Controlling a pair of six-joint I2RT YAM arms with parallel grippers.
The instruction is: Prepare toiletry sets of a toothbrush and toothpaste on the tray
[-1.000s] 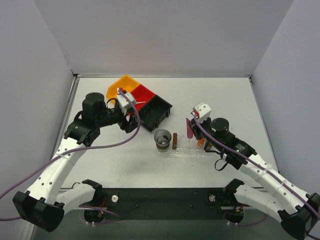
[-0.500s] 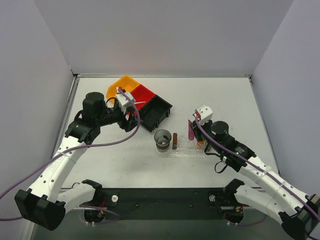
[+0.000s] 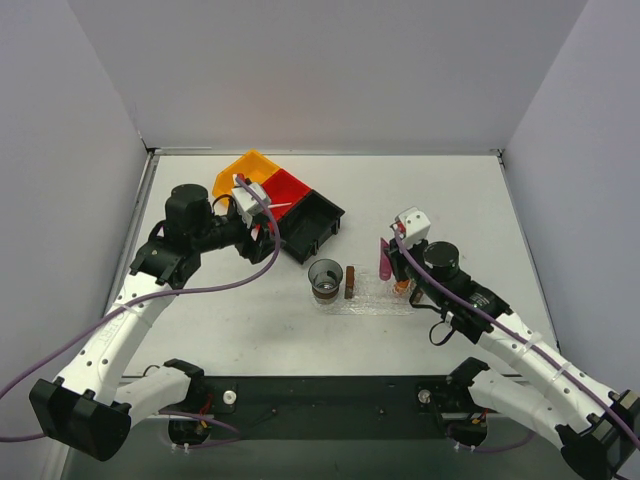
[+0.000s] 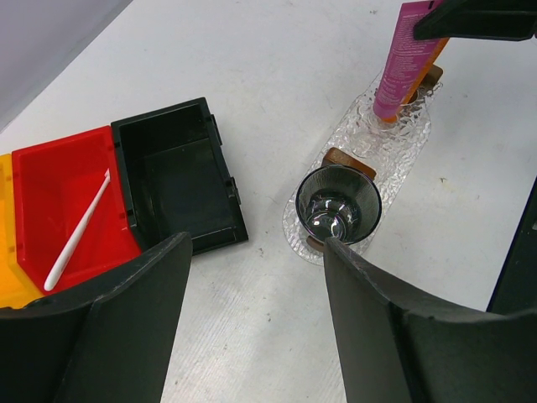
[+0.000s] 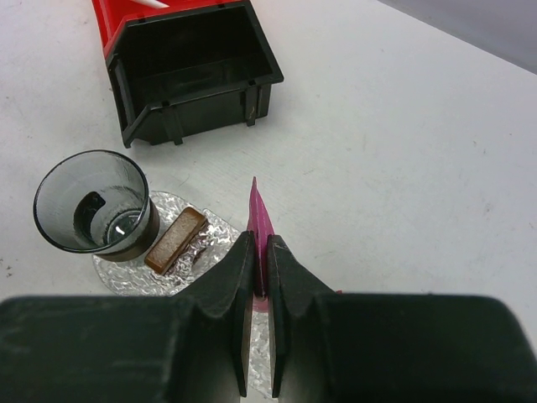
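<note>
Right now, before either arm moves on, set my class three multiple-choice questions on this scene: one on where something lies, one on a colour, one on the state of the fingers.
1. Where does the toothbrush lie?
A) in the red bin
B) in the black bin
C) on the tray

2. What colour is the tube between the right fingers?
A) orange
B) magenta-pink
C) white

3. How do the left fingers stand?
A) shut on the toothbrush
B) open, holding nothing
C) shut on the cup

Answers:
1 A: the left wrist view shows the white stick lying in the red compartment.
2 B: the right wrist view shows a pink tube pinched between the shut fingers.
3 B: the left wrist view shows a wide gap between the fingers with nothing in it.
</note>
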